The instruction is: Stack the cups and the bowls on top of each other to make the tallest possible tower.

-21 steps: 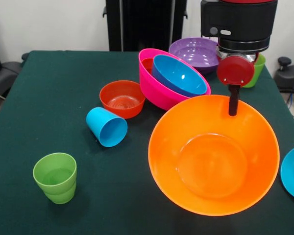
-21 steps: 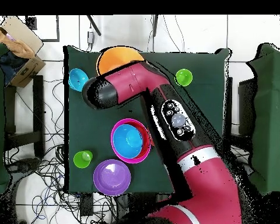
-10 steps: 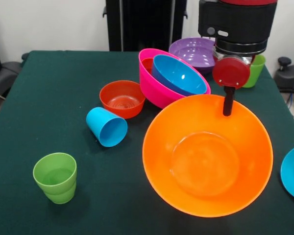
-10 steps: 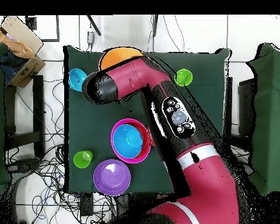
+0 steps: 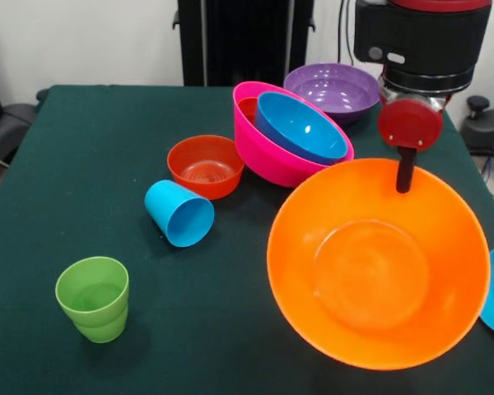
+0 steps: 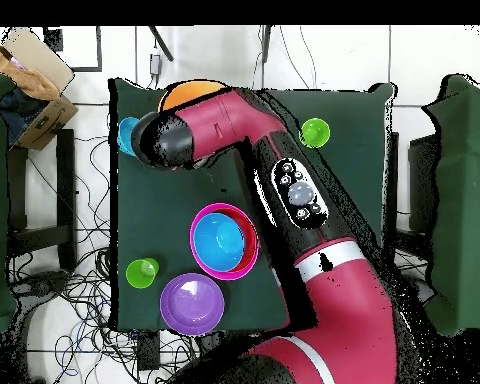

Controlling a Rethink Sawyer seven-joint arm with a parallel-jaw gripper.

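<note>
End effector (image 5: 406, 169) clamped on large orange bowl (image 5: 379, 263) rim, carrying it; next needs placement over pink bowl (image 5: 267, 152) stack.

A dark green table (image 5: 107, 164) and a cardboard box (image 6: 29, 75).

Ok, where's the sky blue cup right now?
In the front view the sky blue cup lies on its side left of centre, just below the small red-orange bowl, with the upright green cup nearer the camera to its left.
</note>
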